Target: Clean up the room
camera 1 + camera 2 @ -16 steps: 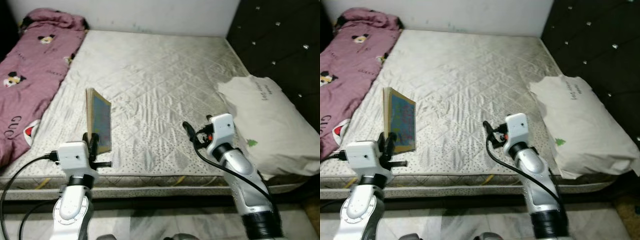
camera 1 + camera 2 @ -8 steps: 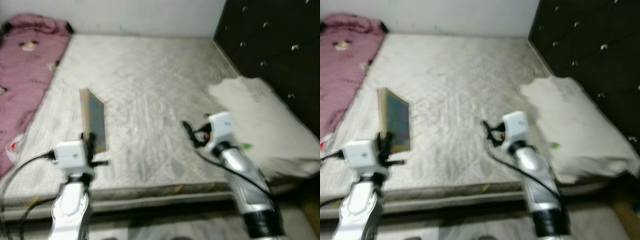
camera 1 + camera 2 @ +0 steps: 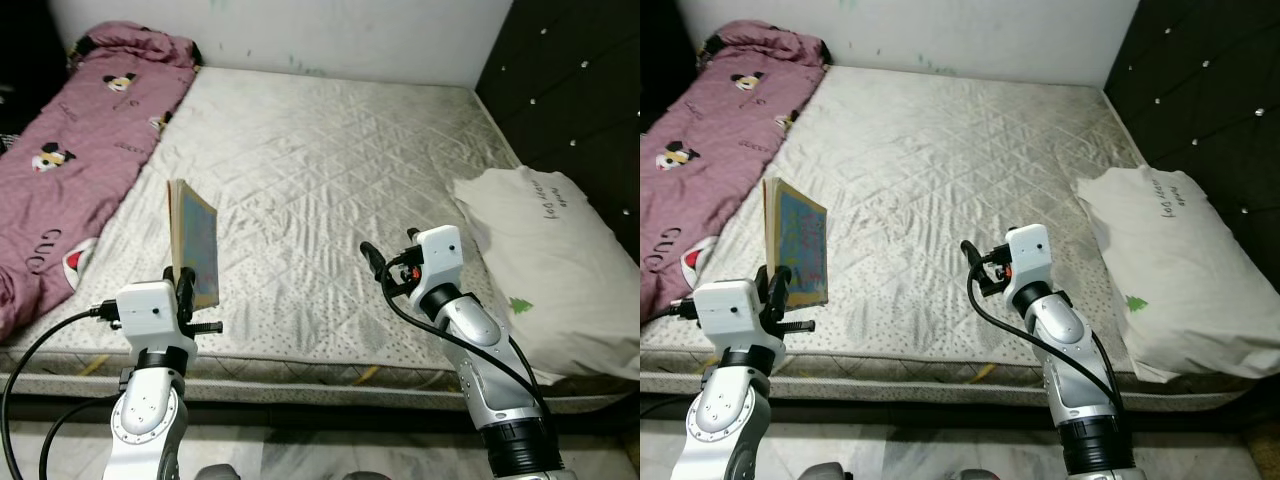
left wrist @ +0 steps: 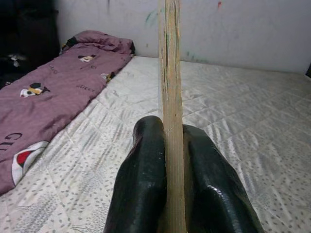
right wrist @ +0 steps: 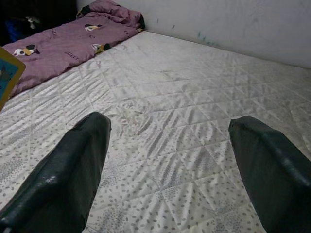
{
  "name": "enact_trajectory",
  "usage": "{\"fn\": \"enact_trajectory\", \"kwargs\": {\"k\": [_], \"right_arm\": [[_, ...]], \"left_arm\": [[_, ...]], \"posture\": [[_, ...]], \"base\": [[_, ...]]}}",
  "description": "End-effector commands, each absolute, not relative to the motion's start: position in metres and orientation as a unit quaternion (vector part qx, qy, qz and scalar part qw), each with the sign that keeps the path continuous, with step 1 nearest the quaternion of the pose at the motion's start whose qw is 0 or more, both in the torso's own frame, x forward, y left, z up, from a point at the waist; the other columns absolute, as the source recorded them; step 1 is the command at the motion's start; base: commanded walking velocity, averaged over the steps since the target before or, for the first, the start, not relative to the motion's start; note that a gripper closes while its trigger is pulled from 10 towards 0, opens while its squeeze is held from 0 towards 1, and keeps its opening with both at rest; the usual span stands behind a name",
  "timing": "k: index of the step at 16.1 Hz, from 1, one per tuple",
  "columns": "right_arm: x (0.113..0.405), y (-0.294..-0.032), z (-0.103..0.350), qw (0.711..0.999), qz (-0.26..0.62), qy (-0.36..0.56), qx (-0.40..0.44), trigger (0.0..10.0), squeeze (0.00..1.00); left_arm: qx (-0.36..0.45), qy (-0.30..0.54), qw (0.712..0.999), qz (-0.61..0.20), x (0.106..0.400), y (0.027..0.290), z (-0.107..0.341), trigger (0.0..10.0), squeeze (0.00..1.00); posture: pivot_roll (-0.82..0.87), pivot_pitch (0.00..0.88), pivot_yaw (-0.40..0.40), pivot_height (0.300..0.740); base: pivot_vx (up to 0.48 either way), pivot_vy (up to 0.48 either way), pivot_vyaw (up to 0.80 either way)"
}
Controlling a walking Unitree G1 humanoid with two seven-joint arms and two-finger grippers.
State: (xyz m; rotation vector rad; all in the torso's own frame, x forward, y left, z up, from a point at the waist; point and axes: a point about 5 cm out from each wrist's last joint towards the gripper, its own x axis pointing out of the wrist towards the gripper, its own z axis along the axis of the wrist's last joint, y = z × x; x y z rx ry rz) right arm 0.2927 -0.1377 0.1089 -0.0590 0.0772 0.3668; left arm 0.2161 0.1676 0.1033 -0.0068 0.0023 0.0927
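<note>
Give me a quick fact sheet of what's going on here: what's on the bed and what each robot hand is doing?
Place: mattress with dark headboard on robot's right
Left end effector: shut on book, held upright on edge over the mattress's near side
Right end effector: open, holding nothing, over the mattress
Blanket: pink, cartoon print, along the robot's left
Pillow: white, by the headboard

The left gripper (image 3: 186,285) holds a thin book (image 3: 194,243) upright by its lower edge, above the near part of a quilted mattress (image 3: 320,170). A purple cartoon-print blanket (image 3: 75,150) lies along the mattress's left side and a white pillow (image 3: 545,255) on its right. The right gripper (image 3: 372,262) hangs over the mattress between book and pillow.
</note>
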Motion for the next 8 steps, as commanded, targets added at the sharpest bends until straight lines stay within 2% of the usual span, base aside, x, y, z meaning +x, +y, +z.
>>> {"fn": "enact_trajectory", "kwargs": {"k": [1, 8], "right_arm": [[0.2929, -0.1424, 0.1080, 0.983, 0.175, 0.043, -0.030, 10.0, 0.00], [0.2936, -0.1427, 0.1057, 0.983, 0.176, 0.049, -0.030, 10.0, 0.00]], "left_arm": [[-0.005, -0.015, 0.999, 0.041, 0.2186, 0.1645, 0.1106, 10.0, 0.00], [-0.008, -0.016, 0.999, 0.039, 0.2183, 0.1639, 0.1104, 10.0, 0.00]], "posture": [[-0.05, 0.024, -0.055, 0.740], [-0.05, 0.018, -0.056, 0.740]], "base": [[0.000, -0.311, 0.00], [0.000, -0.318, 0.00]]}}
